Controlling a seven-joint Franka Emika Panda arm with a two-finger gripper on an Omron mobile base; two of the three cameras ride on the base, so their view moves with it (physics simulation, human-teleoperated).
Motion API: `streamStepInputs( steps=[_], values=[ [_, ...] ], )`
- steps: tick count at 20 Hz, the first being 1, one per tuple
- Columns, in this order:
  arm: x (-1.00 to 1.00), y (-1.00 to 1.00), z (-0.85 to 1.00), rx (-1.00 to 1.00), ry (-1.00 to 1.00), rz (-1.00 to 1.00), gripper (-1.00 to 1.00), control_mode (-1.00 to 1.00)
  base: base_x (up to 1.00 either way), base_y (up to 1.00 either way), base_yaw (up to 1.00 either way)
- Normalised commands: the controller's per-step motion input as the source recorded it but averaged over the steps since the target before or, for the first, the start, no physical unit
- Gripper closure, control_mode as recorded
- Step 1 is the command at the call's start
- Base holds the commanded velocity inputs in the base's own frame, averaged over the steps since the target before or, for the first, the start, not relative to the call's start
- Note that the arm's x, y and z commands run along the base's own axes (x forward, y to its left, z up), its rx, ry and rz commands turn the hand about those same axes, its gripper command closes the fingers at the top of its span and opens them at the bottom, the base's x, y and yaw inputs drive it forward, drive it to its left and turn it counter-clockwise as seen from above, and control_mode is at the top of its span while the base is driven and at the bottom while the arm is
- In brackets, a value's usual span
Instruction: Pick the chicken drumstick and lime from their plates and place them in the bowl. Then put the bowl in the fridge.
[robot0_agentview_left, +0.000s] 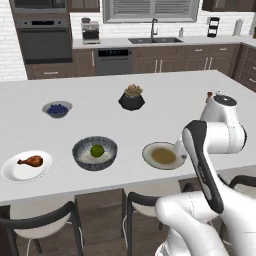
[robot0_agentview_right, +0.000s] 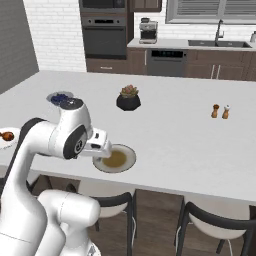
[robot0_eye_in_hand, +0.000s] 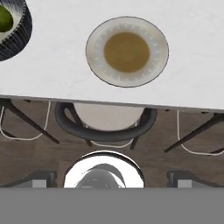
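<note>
Base views flank the counter (robot0_agentview_left: 165, 95) — hand view looks straight down.

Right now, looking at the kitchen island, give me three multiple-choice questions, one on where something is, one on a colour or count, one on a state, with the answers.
1. Where is the lime?
A. on the tan plate
B. in the bowl
C. beside the plant pot

2. How many shakers stand on the counter?
A. one
B. two
C. four

3. What does the tan plate hold?
A. nothing
B. the drumstick
C. blueberries

Answers:
1 B, the green fruit lies inside the dark grey bowl.
2 B, a brown shaker and a white shaker stand side by side.
3 A, its brown centre is bare; the chicken drumstick lies on the white plate.
</note>
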Motion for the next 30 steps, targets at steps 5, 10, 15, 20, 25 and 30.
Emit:
streamStepInputs(
  steps=[5, 10, 15, 20, 25, 30],
  values=[
    [-0.02, -0.13, 0.01, -0.02, 0.13, -0.16, -1.0, -1.0, 0.0, 0.0, 0.0],
    [0.0, -0.17, -0.01, 0.02, 0.07, 0.0, -1.0, 1.0, -0.03, -0.07, 0.0],
    [0.0, 0.0, 0.0, 0.0, 0.0, 0.0, -1.0, 1.0, -0.47, 0.37, 0.0],
    [0.0, 0.0, 0.0, 0.0, 0.0, 0.0, -1.0, 1.0, -0.09, 1.0, 0.0],
    [0.0, 0.0, 0.0, 0.0, 0.0, 0.0, -1.0, 1.0, 0.21, 1.0, 0.0],
    [0.0, 0.0, 0.0, 0.0, 0.0, 0.0, -1.0, 1.0, 0.26, 0.81, 0.0]
  ],
)
